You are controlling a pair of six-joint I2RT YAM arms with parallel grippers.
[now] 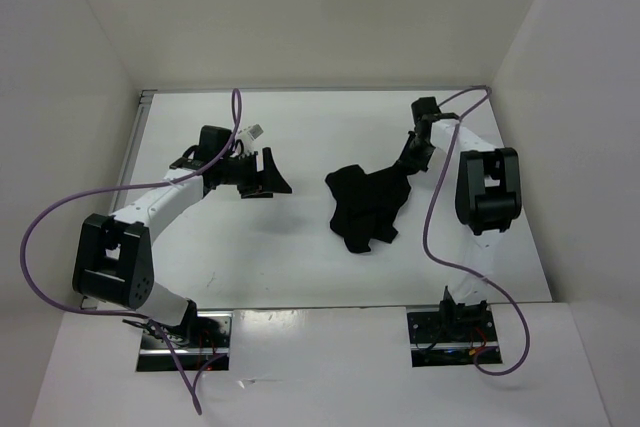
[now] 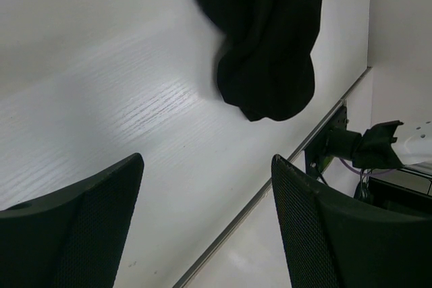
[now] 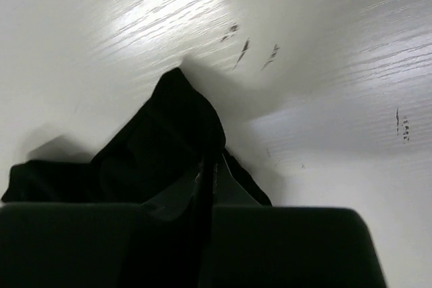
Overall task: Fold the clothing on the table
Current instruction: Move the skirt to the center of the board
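Clothing [image 1: 366, 205] lay crumpled on bench [image 1: 250, 267], right of centre. Right fingers [image 3: 290, 247] were clamped on its far-right edge. Left fingers [image 2: 74, 234] stood wide apart, empty, well left of it. Step likely called for slow lift of pinched edge, then left fingers taking opposite edge to spread fabric flat before folding.

Plain white walls [image 1: 300, 17] rise at the top, left and right of the frame around the white tabletop [image 1: 250, 267]; soft, even light, with glare along its lower middle edge

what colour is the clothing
The clothing is plain black, unpatterned; top external view shows it best.
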